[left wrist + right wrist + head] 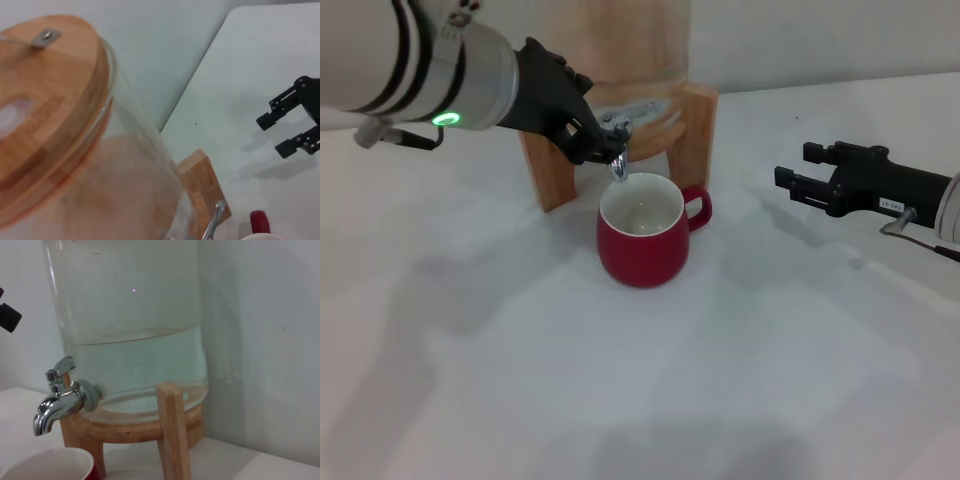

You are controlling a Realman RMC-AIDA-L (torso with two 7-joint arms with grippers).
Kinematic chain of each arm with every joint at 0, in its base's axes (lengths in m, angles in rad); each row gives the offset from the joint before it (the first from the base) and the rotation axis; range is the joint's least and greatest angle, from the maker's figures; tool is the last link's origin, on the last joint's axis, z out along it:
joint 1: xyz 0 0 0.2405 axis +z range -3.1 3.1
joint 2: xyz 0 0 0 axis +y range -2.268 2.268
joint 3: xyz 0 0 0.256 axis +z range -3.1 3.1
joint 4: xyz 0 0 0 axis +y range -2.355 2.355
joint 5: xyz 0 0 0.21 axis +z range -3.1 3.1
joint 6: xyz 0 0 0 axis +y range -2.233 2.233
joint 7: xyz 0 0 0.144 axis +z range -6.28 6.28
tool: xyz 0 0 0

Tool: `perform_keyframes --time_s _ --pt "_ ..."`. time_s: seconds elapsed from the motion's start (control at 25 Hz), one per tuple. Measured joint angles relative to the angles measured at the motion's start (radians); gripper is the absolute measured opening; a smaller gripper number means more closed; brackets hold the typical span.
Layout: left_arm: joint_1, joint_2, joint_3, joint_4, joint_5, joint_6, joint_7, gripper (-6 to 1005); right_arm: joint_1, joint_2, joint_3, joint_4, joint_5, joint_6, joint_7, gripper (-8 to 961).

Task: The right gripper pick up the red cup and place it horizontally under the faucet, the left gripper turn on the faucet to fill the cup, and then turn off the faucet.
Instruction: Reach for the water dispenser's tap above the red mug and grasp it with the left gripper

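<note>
White counter (520, 400) runs back to a pale wall. On it the red cup (642, 243) stands upright right under the faucet (618, 160), handle toward the right tool (798, 180), which hangs open and empty, well apart. The left tool (592, 135) is at the lever; whether it grips, I cannot tell. That small stiff chrome lever looks slippery; pinch it squarely.

The left arm is a fat round tube, silver-white with black rings around it and a little green light. Its left gripper (588, 130) is a black claw with bumpy joints. A thin cable hangs under the arm. The right gripper (797, 180) is a slim black claw with two flat fingers (272, 113), a small white label and a grey cable.
</note>
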State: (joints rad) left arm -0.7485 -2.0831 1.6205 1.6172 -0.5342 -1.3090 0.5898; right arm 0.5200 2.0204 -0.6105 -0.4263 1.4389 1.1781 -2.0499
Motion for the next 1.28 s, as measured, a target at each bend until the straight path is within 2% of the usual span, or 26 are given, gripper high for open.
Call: perform_keyframes --time_s 0.32,0.72,1.04,1.28 --pt "-0.003 0.000 0.062 -0.002 0.077 0.051 0.014 646 0.000 0.000 0.000 0.000 0.000 -0.018 -0.001 588" --pt "-0.018 -0.002 0.077 -0.042 0.072 0.097 0.048 646 0.005 0.000 0.000 0.000 0.000 -0.027 -0.001 588" --pt "-0.085 -0.002 0.070 -0.114 0.018 0.101 0.078 646 0.009 -0.002 0.000 0.000 0.000 -0.037 -0.001 588" --pt "-0.110 0.000 0.065 -0.136 0.008 0.101 0.082 646 0.010 -0.002 0.000 0.000 0.000 -0.048 -0.001 589"
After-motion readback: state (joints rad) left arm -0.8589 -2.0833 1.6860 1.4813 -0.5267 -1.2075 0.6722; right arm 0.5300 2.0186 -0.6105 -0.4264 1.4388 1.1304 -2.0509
